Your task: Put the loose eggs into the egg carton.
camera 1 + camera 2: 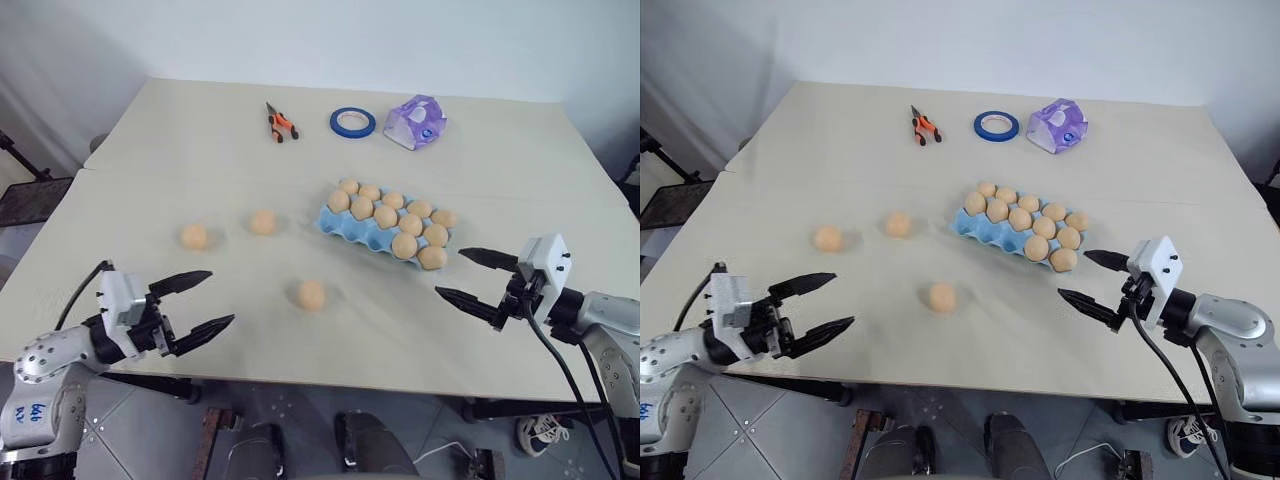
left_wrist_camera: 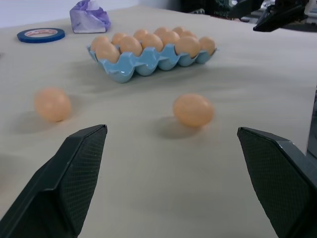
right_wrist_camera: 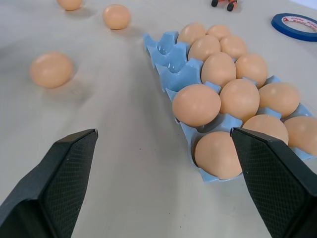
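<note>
On the desk (image 1: 150, 150), three loose eggs (image 1: 311, 294) lie near my empty, wide-open left hand (image 1: 200, 303); a clumsy nudge could roll one off.

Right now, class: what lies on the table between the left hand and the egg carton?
One loose egg sits between the left hand and the egg carton, bare tabletop around it, as seen in the left eye view.

Left pincer (image 1: 207, 300) spread wide, right pincer (image 1: 472, 275) spread wide, both empty
</note>
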Motion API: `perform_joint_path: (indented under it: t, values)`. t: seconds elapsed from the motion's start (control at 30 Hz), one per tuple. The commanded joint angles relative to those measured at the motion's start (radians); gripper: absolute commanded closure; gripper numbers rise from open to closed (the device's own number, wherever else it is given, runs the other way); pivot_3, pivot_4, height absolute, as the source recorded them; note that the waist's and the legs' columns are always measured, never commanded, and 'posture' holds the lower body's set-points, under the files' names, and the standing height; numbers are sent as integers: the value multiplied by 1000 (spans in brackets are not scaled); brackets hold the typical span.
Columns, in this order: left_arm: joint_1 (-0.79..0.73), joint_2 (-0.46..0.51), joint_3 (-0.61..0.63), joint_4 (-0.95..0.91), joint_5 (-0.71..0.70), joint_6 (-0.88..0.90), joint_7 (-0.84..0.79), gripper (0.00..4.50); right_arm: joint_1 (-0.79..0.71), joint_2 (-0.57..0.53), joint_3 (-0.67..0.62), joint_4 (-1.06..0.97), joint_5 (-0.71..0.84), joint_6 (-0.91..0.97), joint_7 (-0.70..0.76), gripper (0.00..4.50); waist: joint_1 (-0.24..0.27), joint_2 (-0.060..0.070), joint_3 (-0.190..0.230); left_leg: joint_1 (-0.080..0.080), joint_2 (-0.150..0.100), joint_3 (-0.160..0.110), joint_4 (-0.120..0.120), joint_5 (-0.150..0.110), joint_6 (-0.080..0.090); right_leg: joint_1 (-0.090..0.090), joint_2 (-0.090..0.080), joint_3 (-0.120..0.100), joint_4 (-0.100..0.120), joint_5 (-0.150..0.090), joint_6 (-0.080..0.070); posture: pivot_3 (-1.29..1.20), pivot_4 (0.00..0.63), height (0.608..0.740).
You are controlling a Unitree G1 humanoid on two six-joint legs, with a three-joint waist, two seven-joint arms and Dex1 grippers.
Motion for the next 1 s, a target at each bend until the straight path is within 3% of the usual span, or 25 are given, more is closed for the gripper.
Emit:
perform_joint_path:
  t: [0.03, 0.2, 0.4, 0.67, 1.0]
  values:
    - [-74, -13, -55, -38, 5, -20, 40, 12, -31, -3, 3, -3, 2, -16, 2, 0, 1, 0, 0, 0, 0, 0, 0, 0, 0, 0, 0, 0, 0, 0, 0, 0, 150, 740]
    - [-203, -79, -226, -60, 74, 6, 134, 12, -47, 0, 14, 6, -5, -18, 1, 0, 7, 0, 0, 0, -1, 0, 0, 2, 3, 2, 0, 0, -3, 1, 3, 0, 150, 740]
    - [-339, -162, -389, 64, 204, -13, 214, 12, -24, 6, 6, -13, -6, -18, -13, 0, 3, 0, 0, -2, -1, 1, 0, 2, 5, 1, 1, 1, -6, 3, 6, 0, 150, 740]
    - [-395, -218, -518, 248, 331, -98, 225, 12, 20, 16, -6, -52, 0, -15, -41, 0, 4, 1, 0, -1, 0, 1, -1, 3, 4, 1, 3, 1, -5, 3, 6, 0, 150, 740]
    - [-440, -278, -564, 365, 402, -145, 266, 12, 45, 17, -16, -76, 6, -5, -65, 0, 5, 1, 0, -1, -1, 1, 0, 3, 5, 1, 2, 1, -5, 3, 6, 0, 150, 740]
